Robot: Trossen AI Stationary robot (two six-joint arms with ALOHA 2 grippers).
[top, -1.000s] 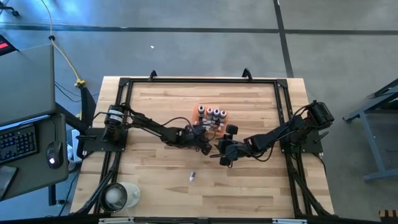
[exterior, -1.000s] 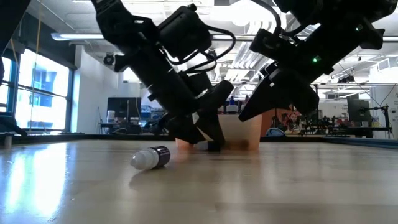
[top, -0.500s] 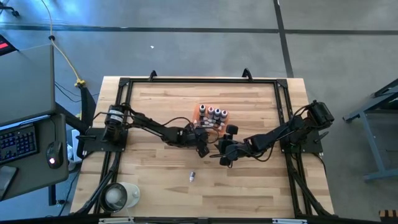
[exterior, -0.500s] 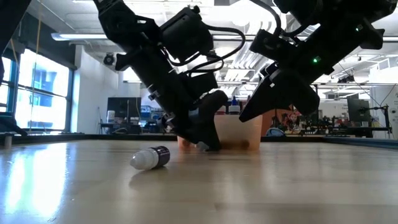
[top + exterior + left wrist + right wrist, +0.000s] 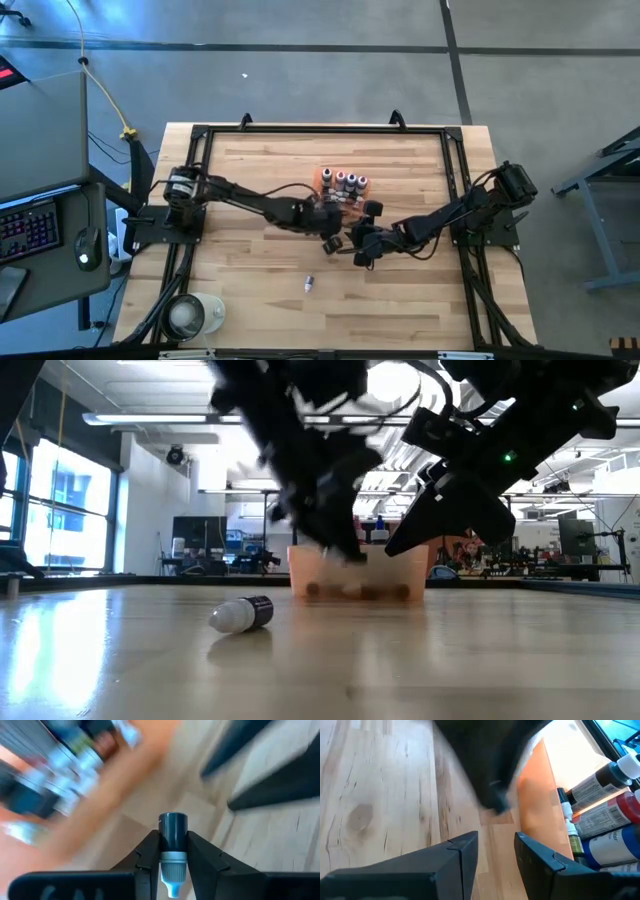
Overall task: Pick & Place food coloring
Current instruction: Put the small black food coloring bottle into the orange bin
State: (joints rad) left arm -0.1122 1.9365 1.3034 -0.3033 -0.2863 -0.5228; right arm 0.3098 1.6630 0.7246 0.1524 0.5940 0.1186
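Observation:
My left gripper (image 5: 331,238) hangs just near of the orange tray (image 5: 322,178), shut on a small food coloring bottle (image 5: 173,831) with a dark body and a pale cap. Several more bottles (image 5: 346,182) stand upright in the tray. Another bottle (image 5: 309,285) lies on its side on the wood nearer the front edge, also visible in the low view (image 5: 243,613). My right gripper (image 5: 358,248) waits open close to the right of the left one, nothing between its fingers (image 5: 466,851). My left gripper pinches the bottle between its two fingers, on the pale ribbed cap and the dark body next to it. The bottle lies along the fingers, and its dark body end (image 5: 173,824) sticks out past the fingertips. In the low view the fingers (image 5: 335,535) are off the table.
A white round cup (image 5: 190,315) sits at the front left corner. The black frame rails (image 5: 320,130) run around the table's edges. Bare wood lies left of the tray and along the front.
My left gripper has shut on a bottle that lay on the table beside the tray and has risen fast with it, off the table top, shifting slightly toward the right edge. The right arm has kept still.

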